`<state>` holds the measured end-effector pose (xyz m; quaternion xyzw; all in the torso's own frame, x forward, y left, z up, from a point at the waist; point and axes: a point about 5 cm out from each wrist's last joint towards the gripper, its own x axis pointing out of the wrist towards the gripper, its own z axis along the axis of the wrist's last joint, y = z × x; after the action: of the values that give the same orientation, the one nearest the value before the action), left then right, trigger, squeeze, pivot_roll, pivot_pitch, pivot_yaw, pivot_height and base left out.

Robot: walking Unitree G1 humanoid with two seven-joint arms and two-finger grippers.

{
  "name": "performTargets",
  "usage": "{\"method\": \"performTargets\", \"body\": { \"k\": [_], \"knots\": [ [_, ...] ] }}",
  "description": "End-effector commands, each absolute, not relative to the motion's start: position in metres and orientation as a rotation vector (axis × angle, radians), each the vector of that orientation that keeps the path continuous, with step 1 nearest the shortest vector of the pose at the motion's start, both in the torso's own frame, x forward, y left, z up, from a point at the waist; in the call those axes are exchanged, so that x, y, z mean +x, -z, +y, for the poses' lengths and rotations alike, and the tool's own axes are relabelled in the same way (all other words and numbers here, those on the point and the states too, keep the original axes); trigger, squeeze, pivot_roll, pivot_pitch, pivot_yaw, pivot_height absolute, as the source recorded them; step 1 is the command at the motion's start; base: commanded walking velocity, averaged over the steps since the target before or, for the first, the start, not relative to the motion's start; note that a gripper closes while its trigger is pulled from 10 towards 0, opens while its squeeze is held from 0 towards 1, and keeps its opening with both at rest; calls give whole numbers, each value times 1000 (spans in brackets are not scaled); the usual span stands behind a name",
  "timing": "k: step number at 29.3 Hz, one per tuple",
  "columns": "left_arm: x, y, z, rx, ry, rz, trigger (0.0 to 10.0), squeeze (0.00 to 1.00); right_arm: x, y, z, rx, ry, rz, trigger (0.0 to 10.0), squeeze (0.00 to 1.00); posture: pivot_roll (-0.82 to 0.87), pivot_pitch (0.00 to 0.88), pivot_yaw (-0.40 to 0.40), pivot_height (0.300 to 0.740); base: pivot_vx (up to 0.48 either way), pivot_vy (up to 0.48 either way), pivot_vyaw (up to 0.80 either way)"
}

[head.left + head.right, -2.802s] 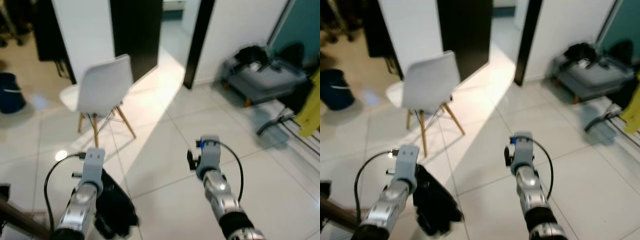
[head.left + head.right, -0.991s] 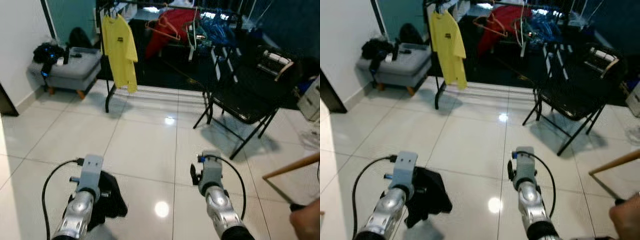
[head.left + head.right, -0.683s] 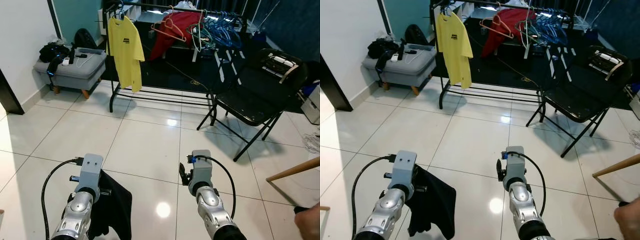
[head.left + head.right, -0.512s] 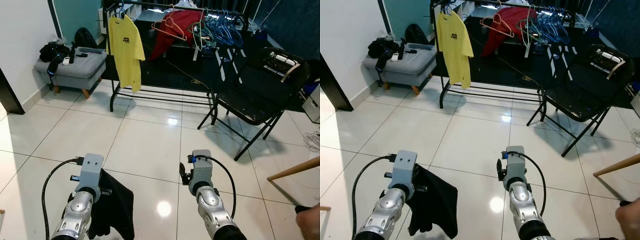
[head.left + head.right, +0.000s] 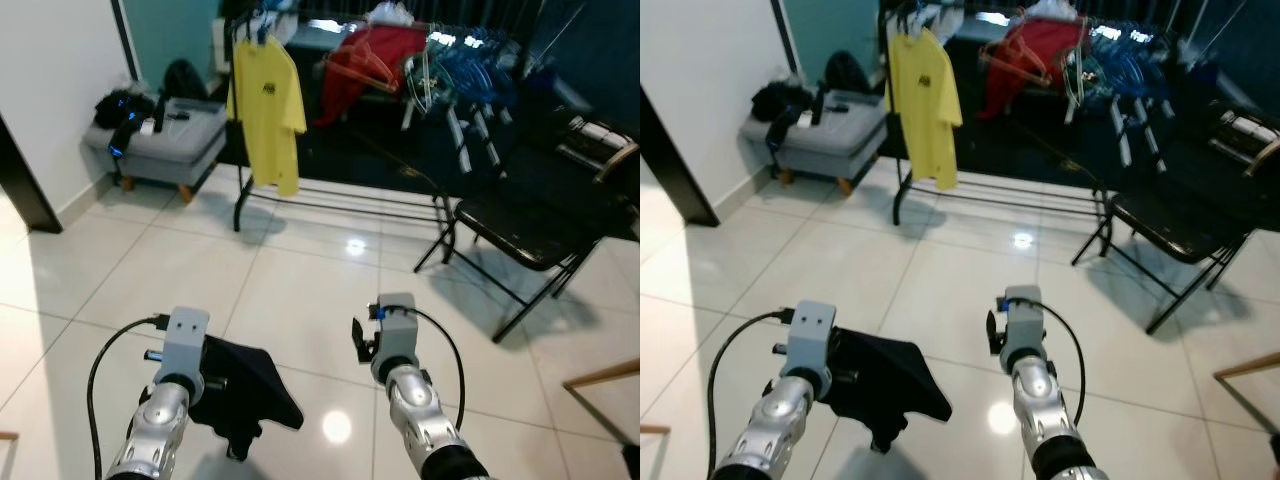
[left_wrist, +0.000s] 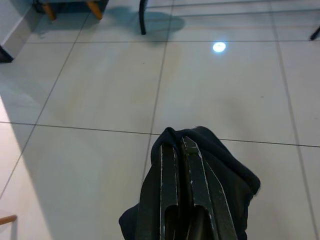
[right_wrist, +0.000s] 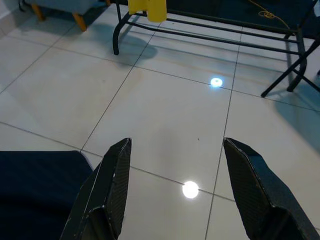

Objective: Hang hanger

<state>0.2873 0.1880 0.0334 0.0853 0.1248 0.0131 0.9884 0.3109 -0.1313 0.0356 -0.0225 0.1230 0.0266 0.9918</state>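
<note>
My left gripper (image 6: 177,146) is shut on a black garment (image 6: 227,175), which drapes over its fingers and hangs low in front of me (image 5: 250,392). No hanger can be made out inside the cloth. My right gripper (image 7: 177,145) is open, held over bare tiles, with the garment's edge (image 7: 35,190) beside it. Ahead stands a black clothes rack (image 5: 240,150). On it hang a yellow T-shirt (image 5: 266,100) and several blue hangers (image 5: 470,70); a red garment lies behind it.
A black folding chair (image 5: 540,225) stands at the right, in front of the rack. A grey footstool (image 5: 165,140) with dark things on it sits at the left by the white wall. A wooden stick (image 5: 600,375) pokes in at the right edge. White tiles lie between me and the rack.
The whole view has shifted, so the camera moved; the rack now looks a little nearer. The black garment has swung out to the right of my left gripper. Both grippers keep their state.
</note>
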Motion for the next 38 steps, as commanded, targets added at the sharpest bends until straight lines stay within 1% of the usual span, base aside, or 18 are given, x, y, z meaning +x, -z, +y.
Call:
{"method": "performTargets", "body": {
  "k": [1,10,15,38],
  "knots": [
    [290,-38,187,162,-23,224,10000,0,309,-33,-139,-49,-30,253,10000,0,10,79,-20,740,360,0,0],
    [293,-41,189,160,-24,219,10000,0,311,-35,-141,-46,-16,247,10000,0,1,97,-12,740,360,0,0],
    [297,-43,188,158,-24,215,10000,0,316,-40,-141,-43,-14,239,10000,0,-2,107,-27,740,359,0,0],
    [299,-43,186,124,-36,214,10000,0,317,-41,-143,-40,-6,239,10000,0,-6,110,-39,740,357,0,0]
  ]
}}
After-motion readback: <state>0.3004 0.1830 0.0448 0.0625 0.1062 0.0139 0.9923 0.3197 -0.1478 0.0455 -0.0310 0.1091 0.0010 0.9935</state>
